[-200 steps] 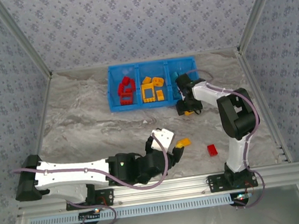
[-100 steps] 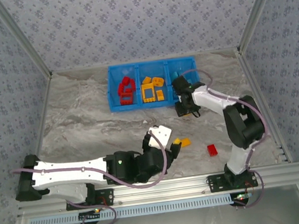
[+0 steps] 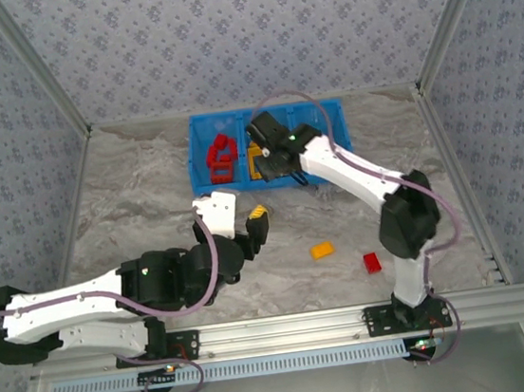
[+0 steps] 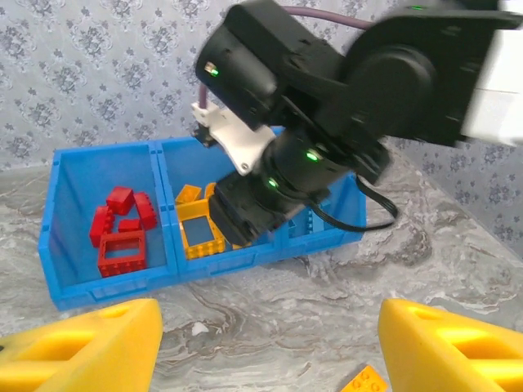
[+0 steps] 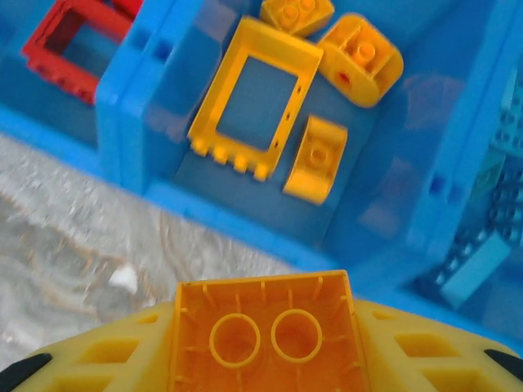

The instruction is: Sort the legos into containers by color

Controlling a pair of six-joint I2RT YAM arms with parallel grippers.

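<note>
Legos in orange are the job in hand: the right gripper [image 5: 265,353] is clamped on an orange brick [image 5: 263,322], hovering at the bin's [image 3: 242,186] front wall with the middle compartment [image 5: 392,163] just beyond. I would carry it past that wall, then release low over bare floor beside the yellow frame [image 5: 216,86]. Before the bin, a red brick [image 3: 372,262] and a second orange brick [image 3: 322,250] lie loose. The left gripper [image 4: 265,347] hangs there too, spread wide and empty; the right arm likely blocks its way to the bin.
</note>
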